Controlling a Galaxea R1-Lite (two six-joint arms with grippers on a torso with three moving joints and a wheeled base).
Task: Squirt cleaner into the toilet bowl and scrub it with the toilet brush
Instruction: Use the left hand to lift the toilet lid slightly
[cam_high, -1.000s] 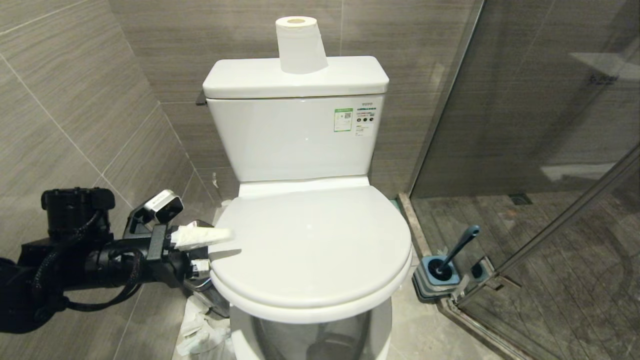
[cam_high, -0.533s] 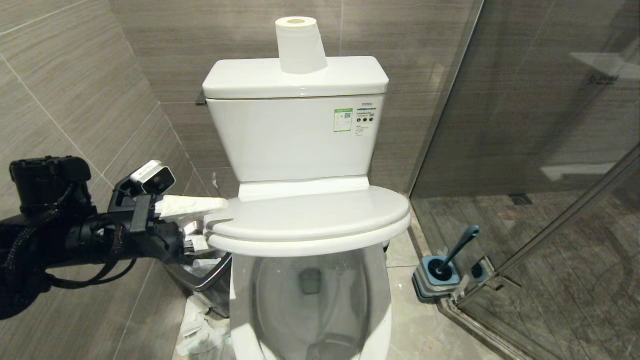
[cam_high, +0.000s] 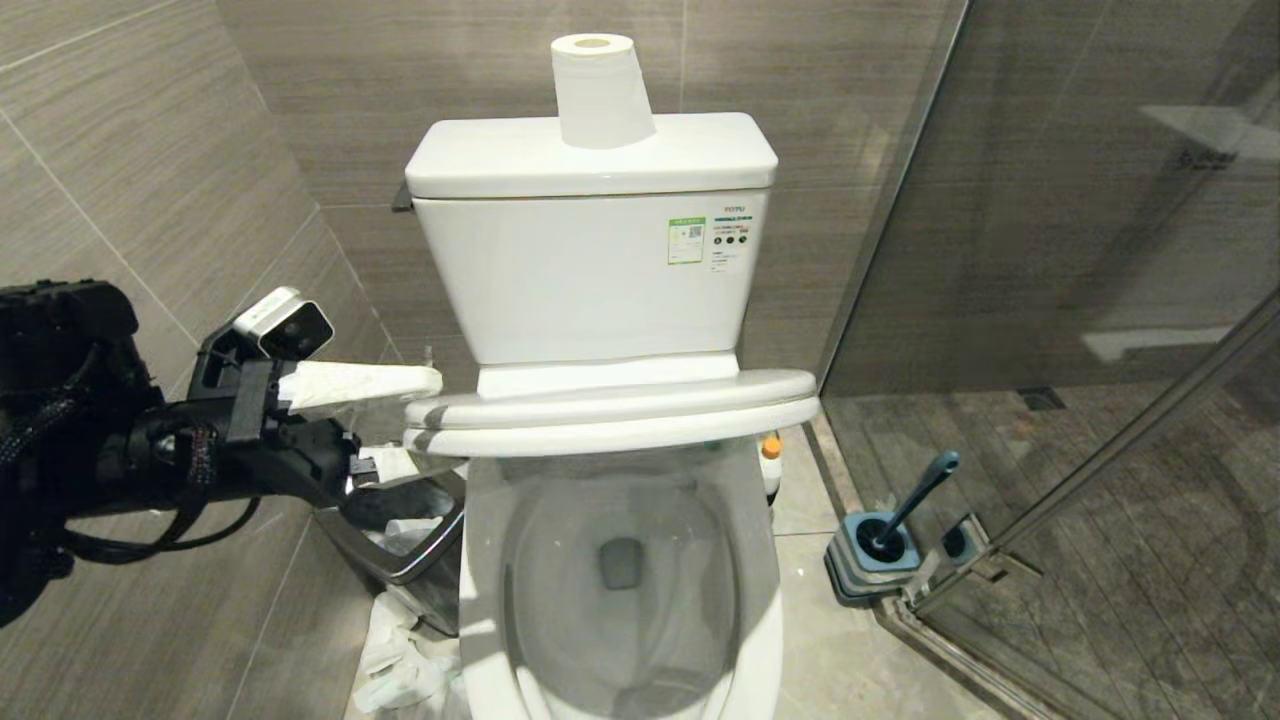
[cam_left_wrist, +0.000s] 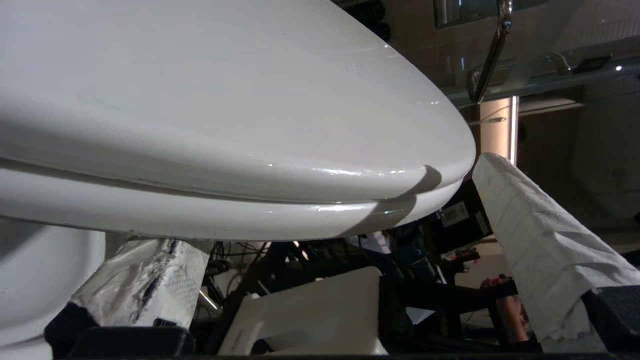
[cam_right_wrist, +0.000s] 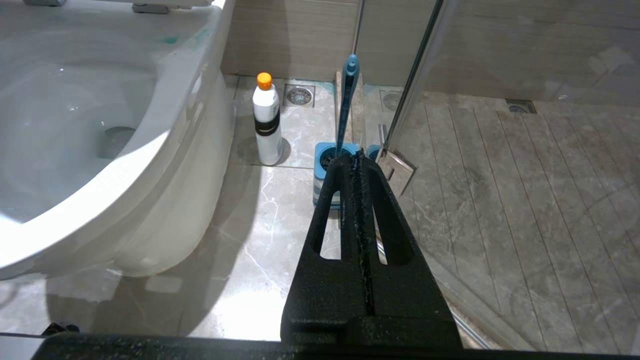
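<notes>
Your left hand (cam_high: 400, 425) sits at the left edge of the seat and lid (cam_high: 610, 410), spread wide with its paper-wrapped fingers (cam_left_wrist: 530, 240) on either side of that edge; one wrapped finger lies above the lid, the other below the seat, so both lift together. The pair is tilted up, roughly halfway, and the bowl (cam_high: 480, 600) is exposed beneath. Judgement: the wrapping is probably there for grip or to keep the fingers clean; the open stance works as a hook under the edge, not a clamp. The lift looks unfinished; the lid is not yet resting against the tank (cam_high: 590, 270). Your right hand (cam_right_wrist: 357, 165) is pressed shut, empty, hanging low beside the bowl and pointing at the brush (cam_right_wrist: 346, 105), which stands upright in its holder (cam_high: 868, 560) on the floor by the glass door (cam_high: 1050, 250). A white bottle (cam_right_wrist: 266, 125) with an orange cap stands between bowl and holder, presumably the cleaner. Faint blue smears show on the rim in the right wrist view. A paper roll (cam_high: 600, 90) stands on the tank; a bin (cam_high: 400, 560) sits on the floor beneath the left hand.
</notes>
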